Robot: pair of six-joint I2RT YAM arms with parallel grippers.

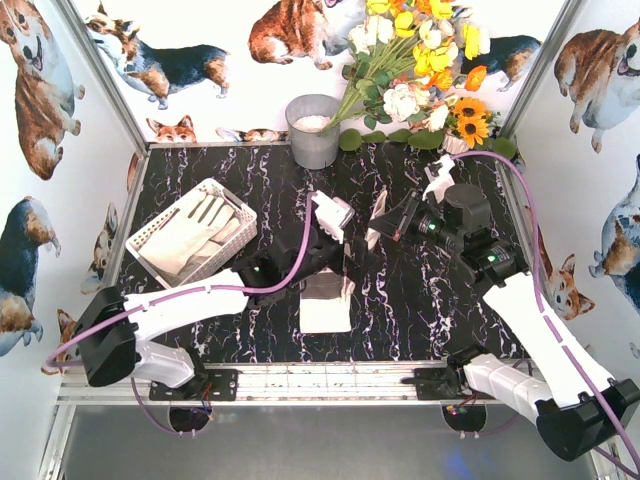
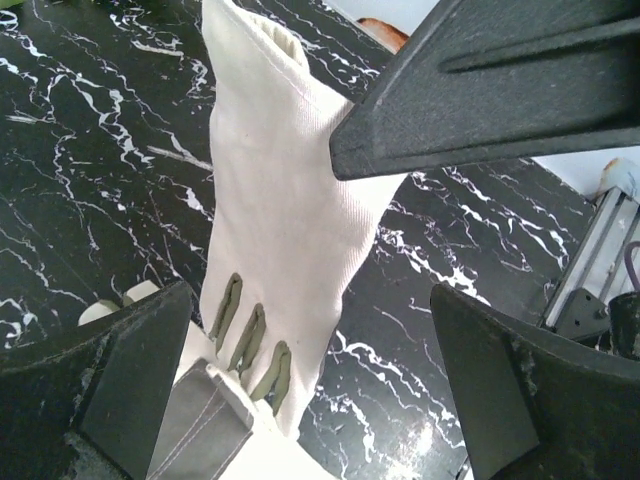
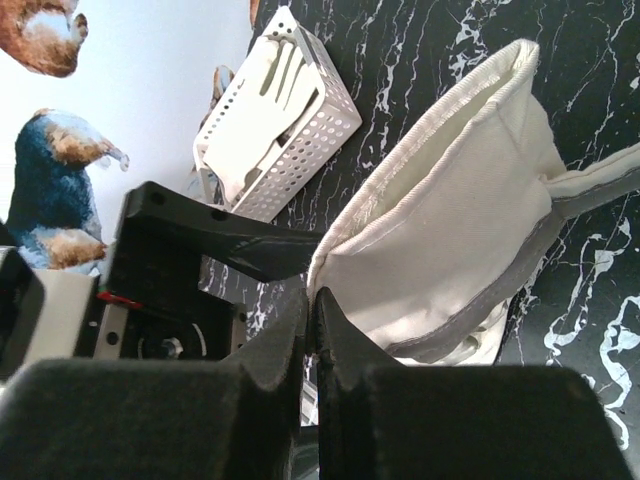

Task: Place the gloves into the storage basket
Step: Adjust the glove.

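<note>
Held glove (image 3: pixel 450 230): cream-white, cuff mouth gaping. Its cuff edge sits at the tips of the R gripper (image 3: pixel 312 300), fingers pressed together on it. Seen from above it is mid-table, a narrow white strip (image 1: pixel 374 228) just beside the R gripper (image 1: pixel 388 215). L wrist view shows its length (image 2: pixel 290 230), w/ three olive patches near the lower end.

L gripper (image 2: pixel 310 300): fingers wide apart, held glove between them, closer to the left-hand finger in that view; contact can't be judged. From above the L gripper (image 1: pixel 335 215) is just beside the R one.

Second glove (image 1: pixel 327 303): flat on tabletop, near side of both grippers, grey cuff band (image 2: pixel 200 425) under the held glove's lower end.

Storage basket (image 1: pixel 165 213): white, perforated walls (image 3: pixel 300 140), far-left of table, well apart from grippers. Basket gloves (image 1: pixel 200 228) lie inside, fingers toward back wall.

Tabletop (image 1: pixel 430 300): black marble pattern. Grey metal bucket (image 1: pixel 313 130) at back centre, artificial flowers (image 1: pixel 420 60) to its right.
</note>
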